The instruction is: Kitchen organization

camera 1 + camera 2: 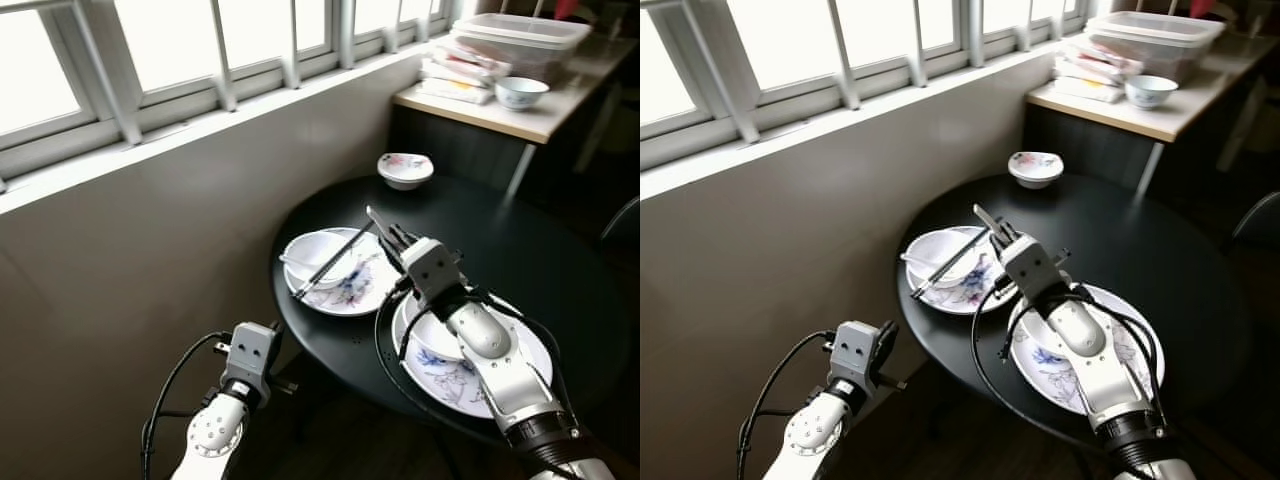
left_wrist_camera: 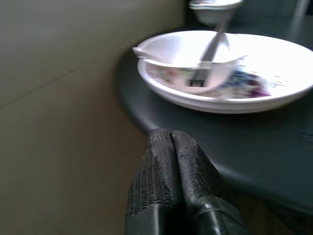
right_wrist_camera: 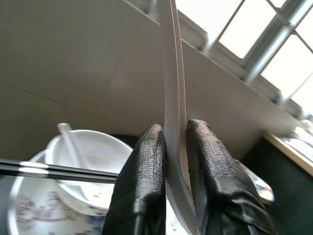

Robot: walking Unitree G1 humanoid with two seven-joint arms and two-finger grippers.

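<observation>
1. Right gripper (image 3: pixel 171 142): jaws pinching a white spoon (image 3: pixel 173 73) by its handle, held in the air above the round black bench (image 1: pixel 520 250).
2. It is beside the left plate (image 1: pixel 345 290), which carries a white bowl (image 1: pixel 315 255) with black chopsticks (image 1: pixel 330 262) across it.
3. Right arm passes over a second floral plate (image 1: pixel 450 380) holding a bowl.
4. Left gripper (image 2: pixel 171 147): jaws pressed together, empty, low by the bench edge.
5. Small bowl (image 1: pixel 405 169) sits at the far rim.

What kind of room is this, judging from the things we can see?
Probably a dining corner of a home kitchen: a round black table carries used plates and bowls with chopsticks, a side counter holds a plastic container, and windows line the wall.
</observation>
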